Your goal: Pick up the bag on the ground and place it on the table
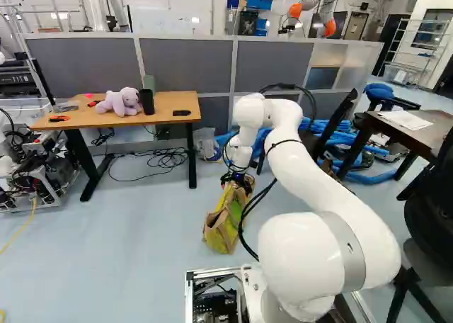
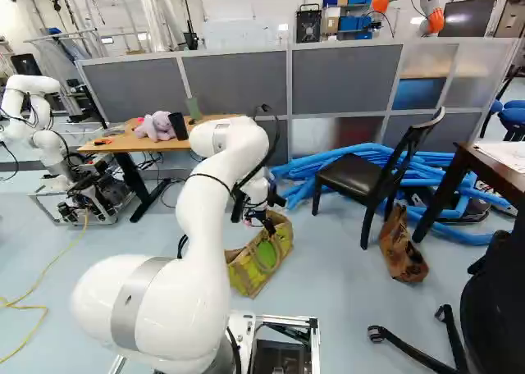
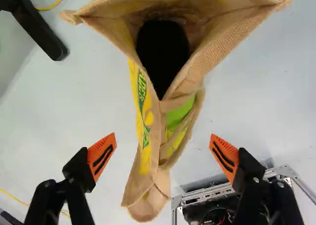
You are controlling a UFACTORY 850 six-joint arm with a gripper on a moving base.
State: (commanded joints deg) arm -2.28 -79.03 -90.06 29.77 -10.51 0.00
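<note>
One white arm filled the near right of the left base view, bent down toward the floor, and its black cables hung close enough that a loop might have snagged the load on the way up. Far left in that view stood the wooden table, the goal; a lift kept too low would probably have driven the load into its front edge. The burlap bag sat on the floor below the arm's end, left of the chair seen in the right base view, so the pick was yet to be made. A brown bag lay farther right, near that chair, and the task's words alone could have been read as meaning either; the arm's pose favoured the burlap one. The gripper was spread wide, one orange pad on either side of the bag's folded part, with neither seeming to touch it. Closing too high might have caught only a limp fold, and the cloth could then have slid out. On the table, the purple plush toy and the dark cup risked being shoved over by a swinging load. Smallest of all, the cloth handles slumped against the bag's side, where a pad could have pinched just one and let everything tilt.
</note>
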